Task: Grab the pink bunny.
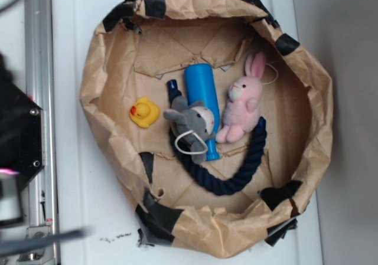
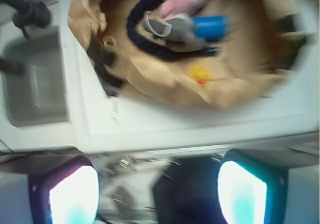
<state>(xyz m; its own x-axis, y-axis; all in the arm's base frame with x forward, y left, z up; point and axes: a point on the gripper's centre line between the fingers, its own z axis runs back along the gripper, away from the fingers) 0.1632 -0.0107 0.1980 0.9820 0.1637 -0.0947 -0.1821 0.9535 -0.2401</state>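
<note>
Only the wrist view shows my gripper: its two pale pads stand wide apart at the bottom of the frame, holding nothing. The sharp exterior view shows the pale pink plush bunny right of centre in the crumpled brown paper basin, ears toward the top edge, feet down-left, beside the blue plastic cylinder
</note>
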